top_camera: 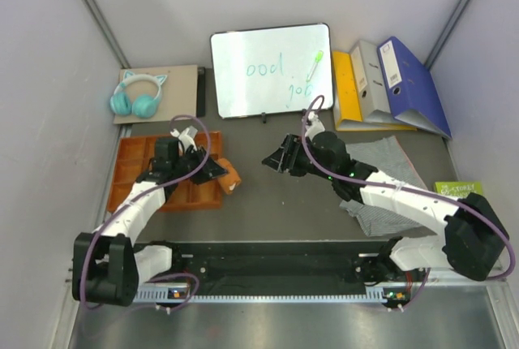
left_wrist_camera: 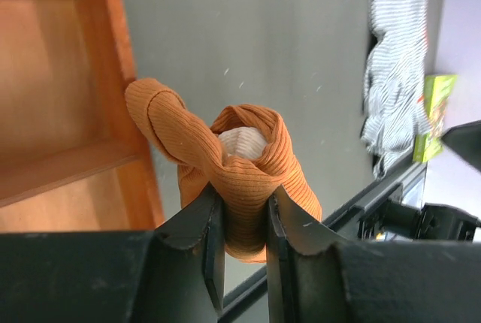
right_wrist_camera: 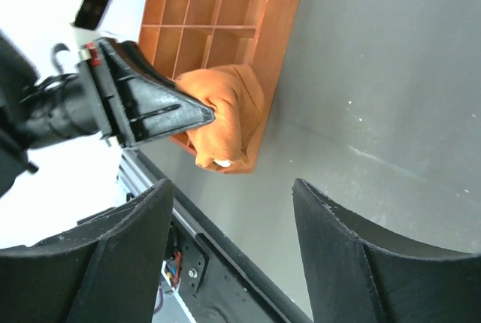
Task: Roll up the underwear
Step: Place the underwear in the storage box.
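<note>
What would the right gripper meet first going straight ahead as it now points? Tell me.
Most likely the rolled orange briefs, clamped in the left gripper beside the orange tray: the open right gripper points at them across the table. Depth is unclear.

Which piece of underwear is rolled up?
The rust-orange briefs, bundled in the left pincer; the striped boxer shorts lie spread out, unrolled.

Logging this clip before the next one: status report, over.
Left pincer shut on rolled orange briefs, beside tray edge. Right pincer open, empty. Striped boxers lie unrolled at right.
</note>
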`<state>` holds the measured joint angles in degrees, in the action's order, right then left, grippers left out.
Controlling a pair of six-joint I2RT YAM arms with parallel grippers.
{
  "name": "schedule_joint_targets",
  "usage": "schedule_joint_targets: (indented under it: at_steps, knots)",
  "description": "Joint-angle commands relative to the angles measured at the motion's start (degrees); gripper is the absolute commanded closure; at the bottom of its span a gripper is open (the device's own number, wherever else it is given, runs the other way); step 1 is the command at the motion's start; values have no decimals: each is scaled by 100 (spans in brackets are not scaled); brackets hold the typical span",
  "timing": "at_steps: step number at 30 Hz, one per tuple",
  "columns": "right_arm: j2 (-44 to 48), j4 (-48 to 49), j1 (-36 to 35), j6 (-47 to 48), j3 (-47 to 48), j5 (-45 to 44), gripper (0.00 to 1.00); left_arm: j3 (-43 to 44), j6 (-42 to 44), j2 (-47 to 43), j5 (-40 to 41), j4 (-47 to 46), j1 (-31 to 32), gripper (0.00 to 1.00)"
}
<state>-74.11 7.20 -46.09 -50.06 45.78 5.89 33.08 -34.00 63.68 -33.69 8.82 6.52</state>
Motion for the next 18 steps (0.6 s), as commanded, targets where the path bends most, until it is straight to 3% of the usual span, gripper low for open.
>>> schedule_joint_targets:
  at_steps: [1, 11, 18]
  knots:
    - [405, 229, 152, 216, -218, 193, 35, 470, 664, 302, -367, 715, -99, 100]
    - [739, 457, 275, 322, -543, 536, 35, 981, 1299, 382, 389, 2351, -458, 100]
    - [942, 493, 302, 410, -728, 632, 34, 1113, 1387, 812, 635, 2537, -485, 100]
